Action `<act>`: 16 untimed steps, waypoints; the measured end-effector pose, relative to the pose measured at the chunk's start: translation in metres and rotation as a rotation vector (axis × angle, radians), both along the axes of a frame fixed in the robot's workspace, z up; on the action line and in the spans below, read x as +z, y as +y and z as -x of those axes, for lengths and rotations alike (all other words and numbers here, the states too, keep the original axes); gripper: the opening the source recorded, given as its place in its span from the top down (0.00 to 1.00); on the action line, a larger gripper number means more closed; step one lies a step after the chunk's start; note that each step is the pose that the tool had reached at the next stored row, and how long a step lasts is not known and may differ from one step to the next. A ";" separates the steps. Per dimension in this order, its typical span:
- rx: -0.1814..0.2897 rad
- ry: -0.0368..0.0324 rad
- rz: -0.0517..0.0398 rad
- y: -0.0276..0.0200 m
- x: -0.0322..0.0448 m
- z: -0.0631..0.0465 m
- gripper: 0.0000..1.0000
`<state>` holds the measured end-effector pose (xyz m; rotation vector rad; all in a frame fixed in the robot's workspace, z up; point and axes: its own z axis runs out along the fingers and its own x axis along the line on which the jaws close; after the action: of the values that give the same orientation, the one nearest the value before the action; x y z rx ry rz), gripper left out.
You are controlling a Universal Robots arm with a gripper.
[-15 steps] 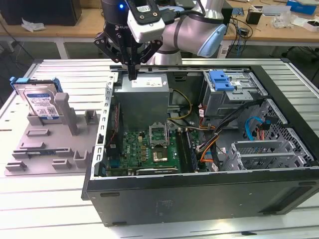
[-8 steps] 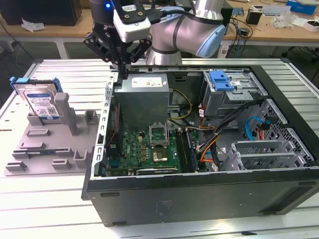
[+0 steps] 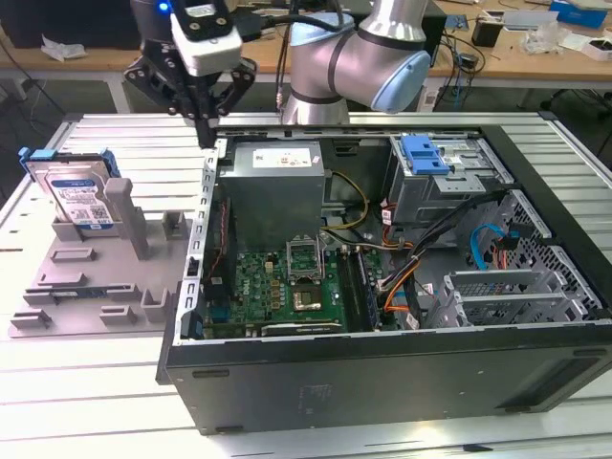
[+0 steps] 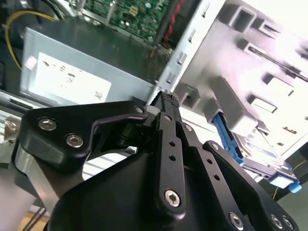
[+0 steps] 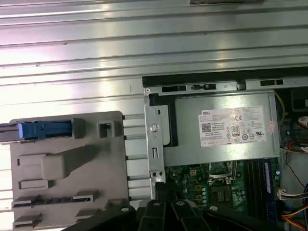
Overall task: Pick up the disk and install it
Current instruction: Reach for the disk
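At the exterior view's left, the disk (image 3: 75,188) stands on edge in a grey holder fixture (image 3: 86,287) on the slatted metal table (image 3: 96,411). An upright grey post of the fixture covers part of the disk's label and its lower edge, and the blue carrier frame shows along the top. In the first wrist view the disk (image 5: 43,130) appears as a blue strip cut off by the picture's edge. In the second wrist view the disk (image 4: 262,155) is half hidden behind the fixture and the gripper's black body.

Right of the fixture, the gripper (image 3: 207,137) hangs point-down over the far left corner of the open computer case (image 3: 382,378), well apart from the disk. Its fingers are brought together with nothing between them, seen as one narrow tip in the second wrist view (image 4: 168,102). Whether that tip touches the case rim cannot be told. In the first wrist view the gripper (image 5: 164,193) is mostly cut off.

Further right inside the case lies the grey power supply (image 3: 277,186) with its white label, then the green motherboard (image 3: 277,287). Cables cross to the grey drive cage (image 3: 449,186) with a blue latch (image 3: 426,153), hiding part of the case floor.
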<state>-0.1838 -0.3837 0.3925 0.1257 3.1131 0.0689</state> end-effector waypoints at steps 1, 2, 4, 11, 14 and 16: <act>0.000 -0.0001 0.0000 0.0014 -0.0001 0.003 0.89; 0.000 0.0002 0.0002 0.0042 -0.0002 0.009 0.89; 0.000 0.0001 0.0002 0.0074 -0.0004 0.015 0.89; 0.000 0.0002 0.0002 0.0194 -0.0011 0.035 0.89; -0.001 0.0001 0.0002 0.0237 -0.0021 0.047 0.89; -0.005 0.0001 0.0001 0.0257 -0.0037 0.055 0.89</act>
<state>-0.2389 -0.3580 0.3888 0.1334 3.1127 0.0686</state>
